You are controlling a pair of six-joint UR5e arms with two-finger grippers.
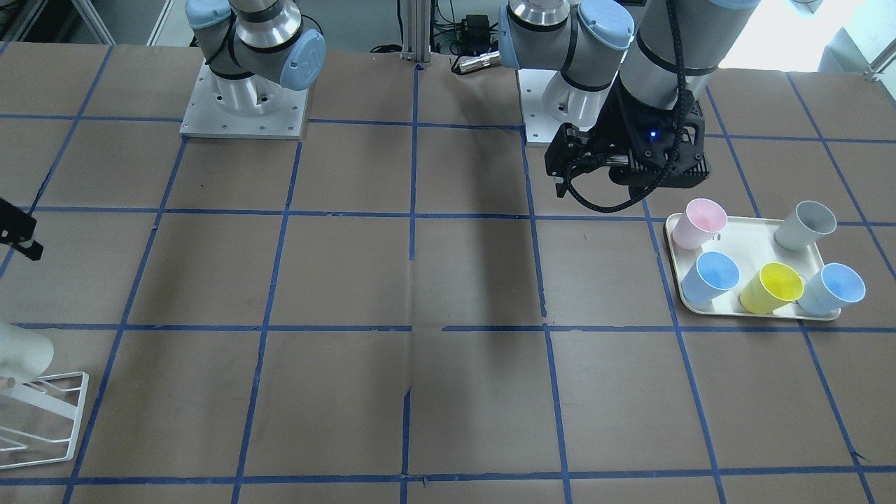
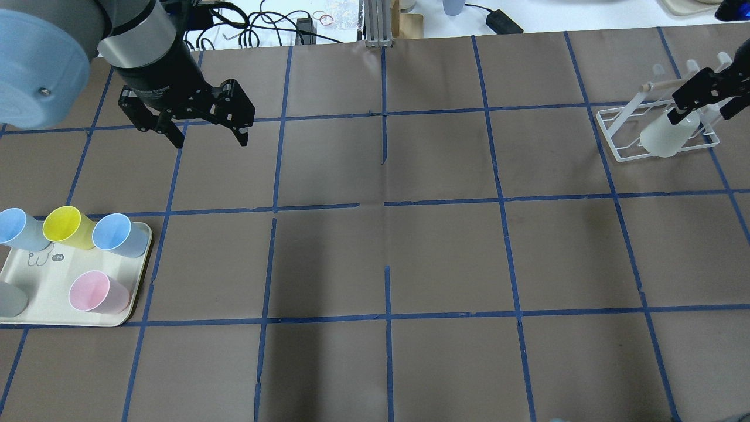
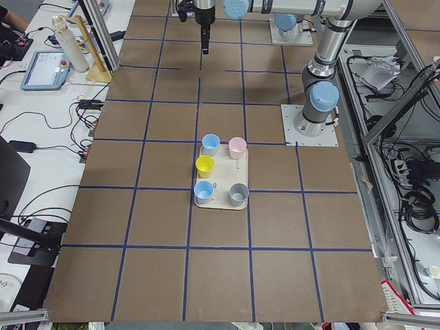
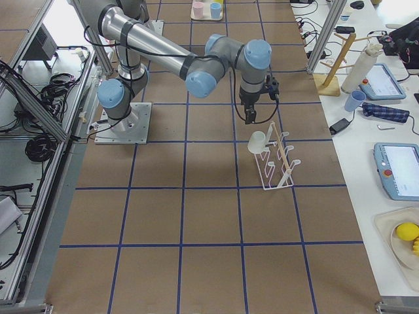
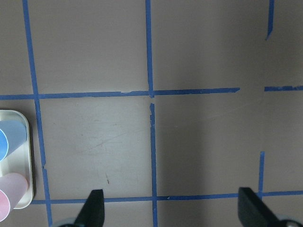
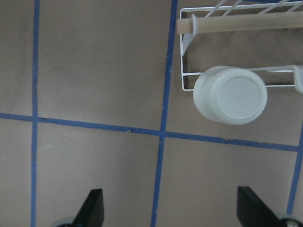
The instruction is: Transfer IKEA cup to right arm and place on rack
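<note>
The cream IKEA cup point(image 2: 667, 138) hangs mouth-down and tilted on the white wire rack point(image 2: 609, 138) at the table's far right. It also shows in the right wrist view point(image 6: 230, 94) and the front view point(image 1: 24, 353). My right gripper point(image 2: 700, 114) is open and empty just above the cup, apart from it; its fingertips point(image 6: 93, 208) show spread wide. My left gripper point(image 2: 210, 139) is open and empty, up over the table beyond the tray; its fingertips point(image 5: 94, 208) hold nothing.
A cream tray point(image 2: 35, 281) at the near left holds a pink cup point(image 2: 96, 291), a grey cup point(image 2: 9, 300), a yellow cup point(image 2: 67, 225) and two blue cups. The rack point(image 6: 182, 61) has a wooden bar point(image 6: 236, 23).
</note>
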